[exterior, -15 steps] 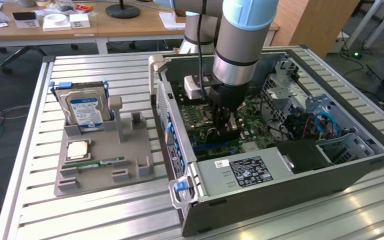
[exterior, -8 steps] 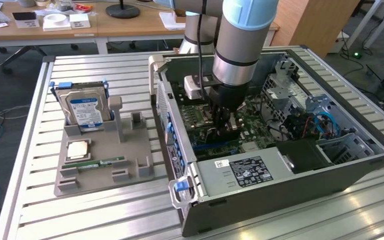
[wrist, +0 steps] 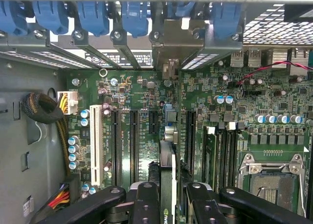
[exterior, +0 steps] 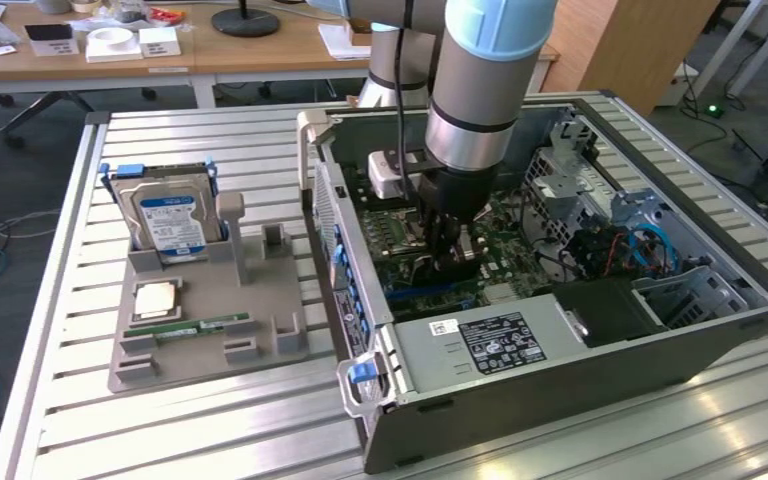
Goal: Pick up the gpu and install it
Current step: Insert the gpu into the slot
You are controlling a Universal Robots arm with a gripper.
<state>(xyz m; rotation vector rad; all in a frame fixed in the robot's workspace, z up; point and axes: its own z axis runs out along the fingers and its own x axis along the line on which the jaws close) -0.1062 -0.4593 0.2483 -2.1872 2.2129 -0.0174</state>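
So, the arm is reaching straight down into the open computer case (exterior: 704, 330), which lies on its side on the slatted metal table (exterior: 157, 440), toward the exterior view's right. The gripper (exterior: 448, 255) is low over the motherboard (exterior: 498, 255), roughly mid-case, and it's clamped on the gpu (wrist: 166, 170). From the wrist camera you see the card edge-on as a thin dark strip pinched between the two black fingers (wrist: 146, 202), standing upright over the motherboard among the long black expansion slots (wrist: 133, 136). A white slot (wrist: 96, 136) sits a bit further off to one side of it. Whether the card's bottom edge is actually down in a slot or just hovering above the board, honestly can't tell from these shots. The row of blue latches (wrist: 93, 16) runs along the case wall beyond the card, and the bare CPU socket (wrist: 274, 177) is off on the other side, past the memory slots (wrist: 220, 150). Over on the exterior view's left, well apart from the case, there's a gray parts holder (exterior: 277, 340) with the hard drive (exterior: 171, 215) standing upright at its far end, a small square chip (exterior: 157, 298) nearer, and a green RAM stick (exterior: 197, 325) standing on its long edge just in front of that.
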